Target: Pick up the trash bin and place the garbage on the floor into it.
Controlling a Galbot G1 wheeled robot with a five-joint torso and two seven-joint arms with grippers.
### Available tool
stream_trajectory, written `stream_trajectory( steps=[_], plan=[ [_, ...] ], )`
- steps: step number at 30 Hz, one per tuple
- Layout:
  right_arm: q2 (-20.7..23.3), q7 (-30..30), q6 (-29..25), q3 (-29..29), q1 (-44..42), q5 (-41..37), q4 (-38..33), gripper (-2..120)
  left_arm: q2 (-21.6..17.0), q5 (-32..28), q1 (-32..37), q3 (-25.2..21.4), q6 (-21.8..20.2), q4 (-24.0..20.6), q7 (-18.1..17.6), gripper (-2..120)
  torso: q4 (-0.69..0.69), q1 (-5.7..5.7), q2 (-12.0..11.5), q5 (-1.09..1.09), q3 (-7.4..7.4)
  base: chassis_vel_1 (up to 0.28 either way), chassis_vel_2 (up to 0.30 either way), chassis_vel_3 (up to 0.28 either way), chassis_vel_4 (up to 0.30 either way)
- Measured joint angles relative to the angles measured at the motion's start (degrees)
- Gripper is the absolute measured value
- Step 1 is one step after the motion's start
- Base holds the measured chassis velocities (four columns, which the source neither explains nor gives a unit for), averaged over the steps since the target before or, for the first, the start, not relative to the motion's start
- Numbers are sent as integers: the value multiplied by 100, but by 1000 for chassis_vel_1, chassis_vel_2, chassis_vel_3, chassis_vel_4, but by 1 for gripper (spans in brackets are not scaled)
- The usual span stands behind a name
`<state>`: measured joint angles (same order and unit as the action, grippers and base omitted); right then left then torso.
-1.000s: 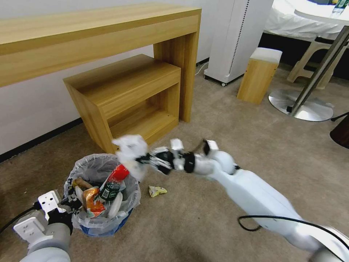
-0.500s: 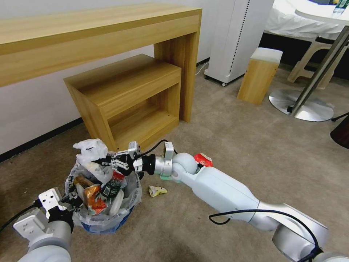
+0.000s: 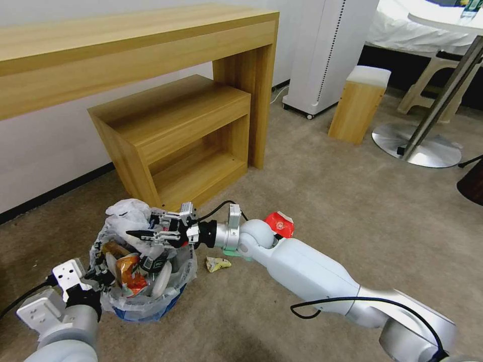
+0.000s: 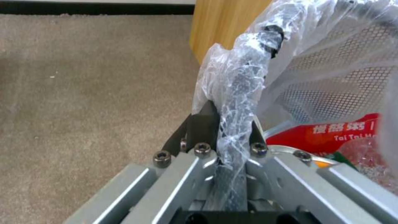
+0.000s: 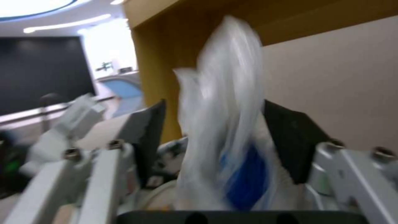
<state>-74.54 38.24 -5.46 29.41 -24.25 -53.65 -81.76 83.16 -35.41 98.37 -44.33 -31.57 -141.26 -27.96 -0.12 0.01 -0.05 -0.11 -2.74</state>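
With your left gripper [image 4: 226, 130] clamped on the rim of the trash bin [image 3: 143, 301] on the carpet, hold your right gripper [image 3: 143, 234], its fingers spread, over the bin until the white plastic bag [image 3: 126, 213] falls clear.

One trash bin [image 3: 146, 306], blue, with one see-through bag [image 3: 183, 271] in it. Two grippers: left gripper [image 3: 95, 279] and right gripper [image 3: 146, 234]. On the floor [image 3: 312, 201], one small yellow wrapper [image 3: 217, 263] and one red wrapper [image 3: 279, 223]. One wooden counter [image 3: 126, 50], one wooden shelf [image 3: 176, 130], one small wooden stool [image 3: 359, 103].
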Motion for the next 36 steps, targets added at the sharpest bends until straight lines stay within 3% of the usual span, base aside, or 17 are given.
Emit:
stream_trajectory(
  steps=[5,9,18,24,31,36],
  plan=[
    [43,-703,59,-105,-71,-128,-151,83,-10,3,23,-15,0,-23,0,1,0,0,0,0,0,0,0,0,0],
    [122,-795,134,-217,-108,-136,-199,96,-25,-1,26,-28,0,-37,1,1,0,0,0,0,0,0,0,0,0],
    [340,-794,77,-608,-263,-107,-382,100,-99,-167,-41,-167,-21,-20,0,1,0,0,0,0,0,0,0,0,0],
    [832,-791,64,-1153,-631,-58,-766,100,-248,-449,-91,-463,-70,126,-25,1,1,0,0,1,0,0,0,0,0],
    [1741,-1269,438,-2138,-1533,536,-1516,100,-377,-672,-58,-812,-167,313,-70,1,-1,0,0,1,0,0,0,0,0],
    [1918,-1760,651,-2605,-2149,1007,-1809,100,-463,-882,-48,-941,-295,337,-154,1,-1,-1,0,1,1,0,0,0,0]
  ],
)
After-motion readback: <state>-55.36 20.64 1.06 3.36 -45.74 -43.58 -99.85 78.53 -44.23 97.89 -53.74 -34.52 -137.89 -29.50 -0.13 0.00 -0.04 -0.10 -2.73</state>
